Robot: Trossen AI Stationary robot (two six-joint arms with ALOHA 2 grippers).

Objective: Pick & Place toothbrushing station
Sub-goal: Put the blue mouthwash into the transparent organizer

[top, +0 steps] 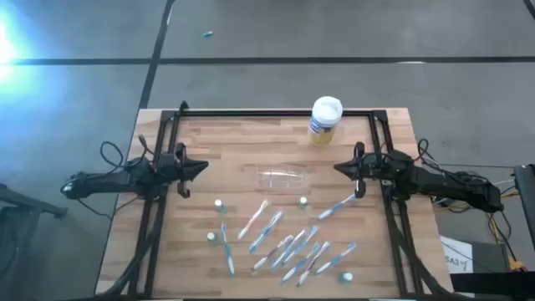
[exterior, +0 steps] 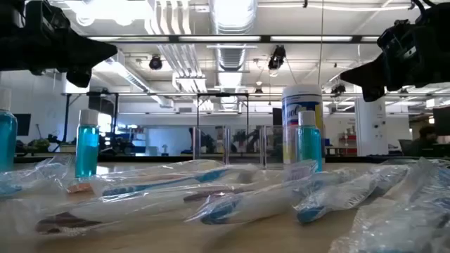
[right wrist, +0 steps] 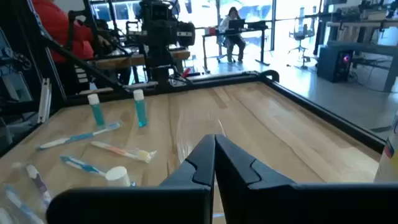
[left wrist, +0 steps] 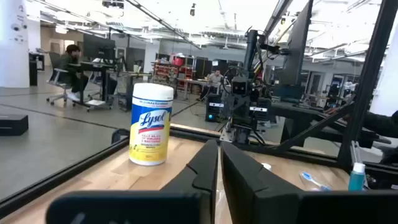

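Low view, from bench height, puts the wrapped toothbrushes nearest, lying in crinkly clear film; they look light, bendy in the wrap and slippery, so a pinch across the middle of one handle seems safest. Behind them stand small tubes of blue liquid, light and easy to tip, best taken around the body. Farther back the clear holder is barely visible in this view; I judge it thin, rigid and slick, to be gripped by one wall. Last comes the canister.

High view alone shows the layout: holder mid-bench, brushes scattered toward the near edge, left hand and right hand well apart on either side, both closed and empty, as the wrist views confirm.
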